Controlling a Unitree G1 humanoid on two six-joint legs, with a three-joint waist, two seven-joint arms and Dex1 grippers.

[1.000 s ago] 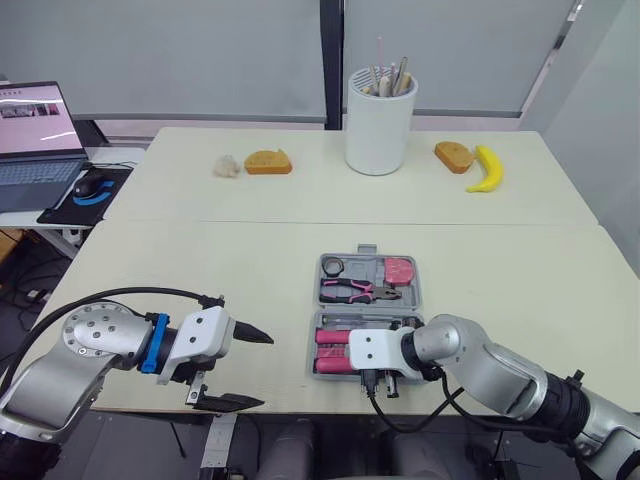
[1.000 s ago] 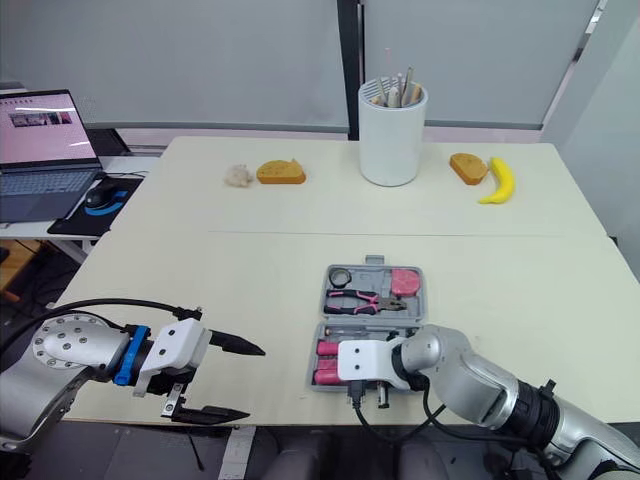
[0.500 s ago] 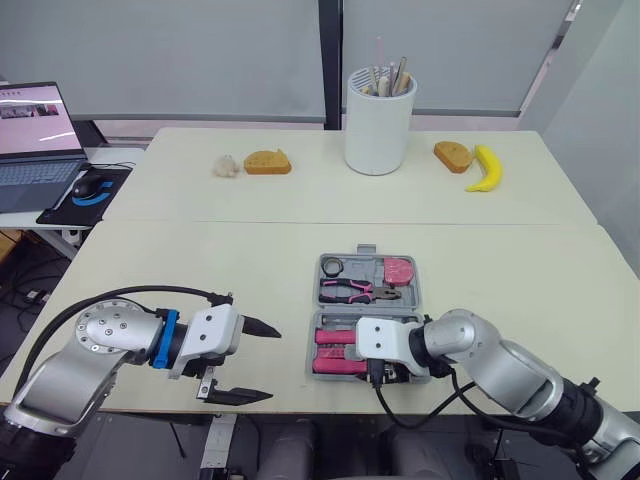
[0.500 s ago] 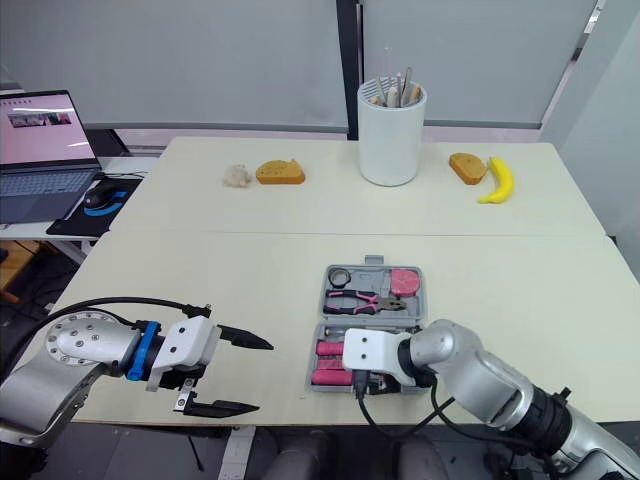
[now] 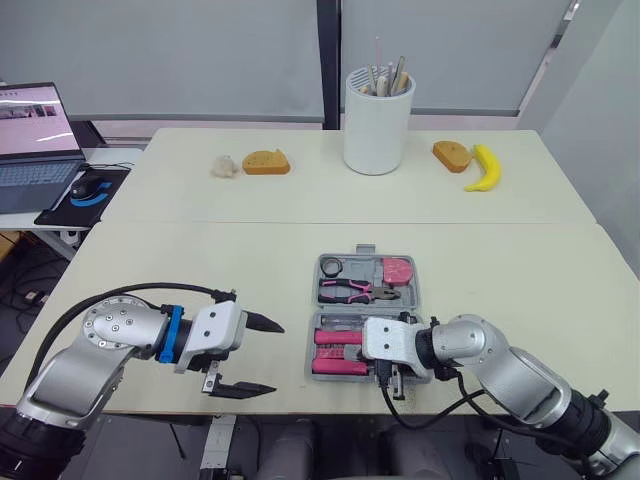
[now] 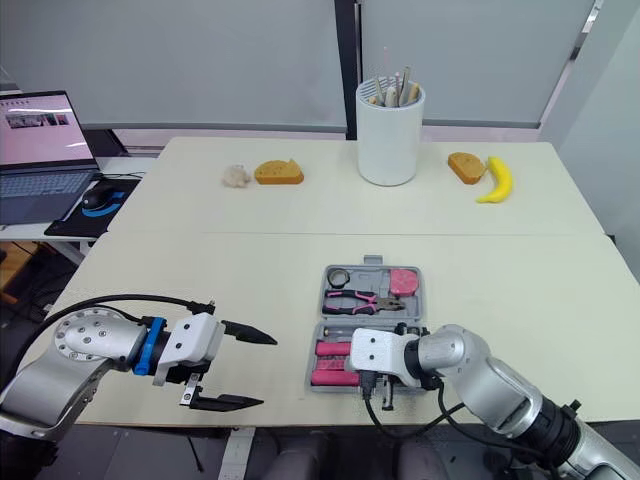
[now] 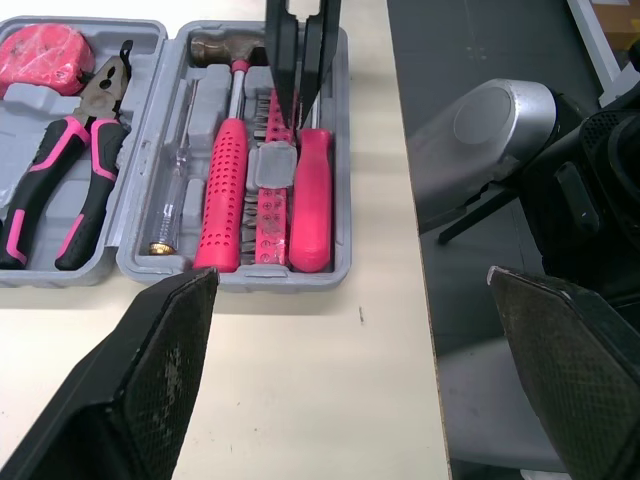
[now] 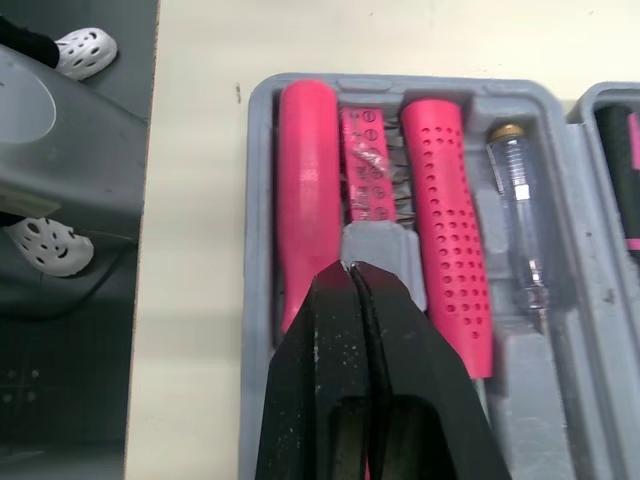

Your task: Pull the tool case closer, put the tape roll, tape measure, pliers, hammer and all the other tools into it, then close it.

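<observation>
Judging the case (image 8: 258,250) full at the near edge of the table (image 5: 200,270), lift your right gripper (image 8: 352,270) — jaws pinched shut, empty — clear of the bits (image 8: 365,150), then bring the wide-open, empty left gripper (image 5: 278,357) in to fold it shut.

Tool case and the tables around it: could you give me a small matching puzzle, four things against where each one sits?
Things:
1. pliers
2. hammer
3. banana
4. laptop

Places:
A. on the side desk at the robot's left
B. in the near half of the tool case
C. at the right end of the far table
D. in the far half of the tool case

Pairs: 1-D, 2-B, 3-C, 4-A.
</observation>
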